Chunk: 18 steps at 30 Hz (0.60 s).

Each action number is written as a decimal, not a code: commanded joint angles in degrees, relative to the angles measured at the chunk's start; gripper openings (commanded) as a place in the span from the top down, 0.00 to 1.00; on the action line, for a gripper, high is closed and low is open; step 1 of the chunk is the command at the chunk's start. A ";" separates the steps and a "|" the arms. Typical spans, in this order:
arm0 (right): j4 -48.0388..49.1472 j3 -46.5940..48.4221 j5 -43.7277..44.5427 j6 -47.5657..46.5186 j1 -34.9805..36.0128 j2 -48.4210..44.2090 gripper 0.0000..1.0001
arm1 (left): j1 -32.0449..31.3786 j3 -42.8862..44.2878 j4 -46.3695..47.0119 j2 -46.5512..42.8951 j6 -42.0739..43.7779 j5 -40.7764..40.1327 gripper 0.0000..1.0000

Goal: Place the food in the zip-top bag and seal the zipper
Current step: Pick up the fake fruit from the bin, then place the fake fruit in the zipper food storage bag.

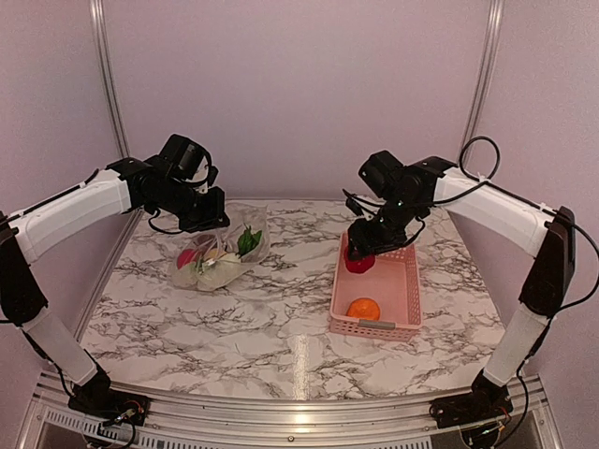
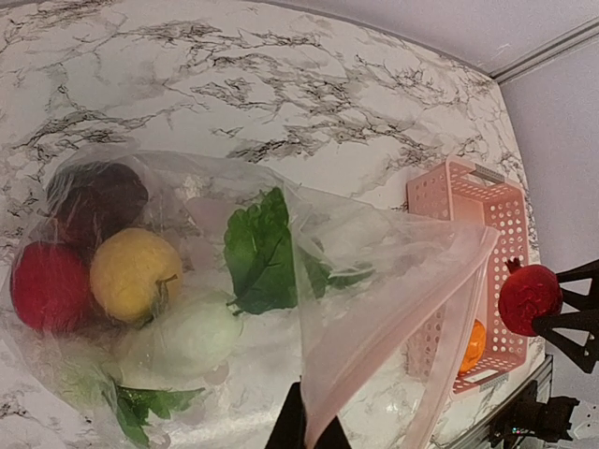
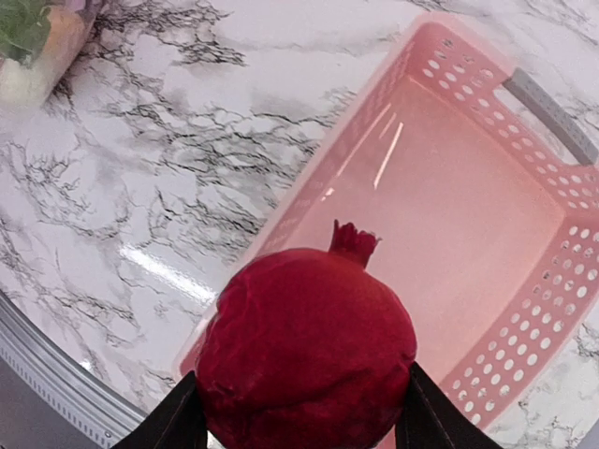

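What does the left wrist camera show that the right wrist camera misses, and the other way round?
Only the left wrist view: the red ball, yellow ball and dark piece inside the zip-top bag, the orange fruit in the pink basket, and the left gripper pinching the bag's edge. Only the right wrist view: the basket's bare floor. Both: the basket, marble table, green leaves in the bag, and the red pomegranate gripped by the right gripper.
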 commanded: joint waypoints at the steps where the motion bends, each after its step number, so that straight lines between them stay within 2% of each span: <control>1: 12.86 2.50 -12.66 1.43 1.64 -1.79 0.52 | 0.12 0.76 -0.01 -0.83 -0.04 0.49 1.00; 5: 21.70 4.33 -19.40 3.36 3.64 -1.42 0.53 | 0.12 1.22 -0.01 -0.70 -0.09 0.42 1.00; 13: 32.06 10.52 -25.69 5.30 9.74 4.67 0.52 | 0.12 1.84 0.03 -0.34 -0.18 0.85 1.00; 18: 33.62 14.47 -26.22 6.39 11.41 10.09 0.52 | 0.12 3.18 -0.45 -0.92 -1.06 1.93 1.00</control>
